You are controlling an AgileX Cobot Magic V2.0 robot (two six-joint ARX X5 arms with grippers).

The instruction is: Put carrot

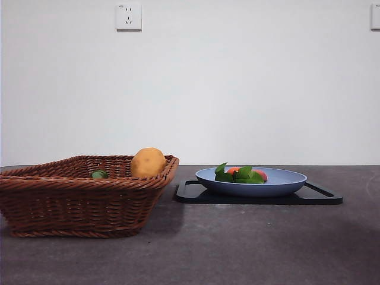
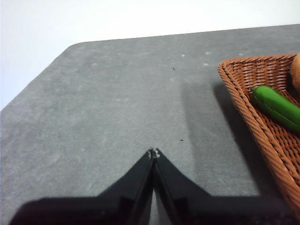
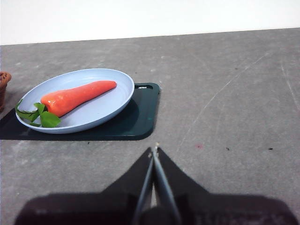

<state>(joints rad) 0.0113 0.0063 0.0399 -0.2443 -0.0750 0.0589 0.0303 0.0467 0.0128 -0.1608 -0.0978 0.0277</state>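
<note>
- On the pale blue plate: orange-red toy carrot with green leaves, untouched.
- Left claw and right claw: both closed, empty, parked over the worktop.
- Judgement: nothing done yet.

The orange-red carrot lies flat, green leaves attached, left of centre in the right wrist view.

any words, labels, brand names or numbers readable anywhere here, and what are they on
None can be read.
Wall socket: a small mark at its top left corner, too small to read.
Carrot, plate, tray, basket: no text or label shows on them.
Both grippers, left and right, jaws shut: no markings.
</note>
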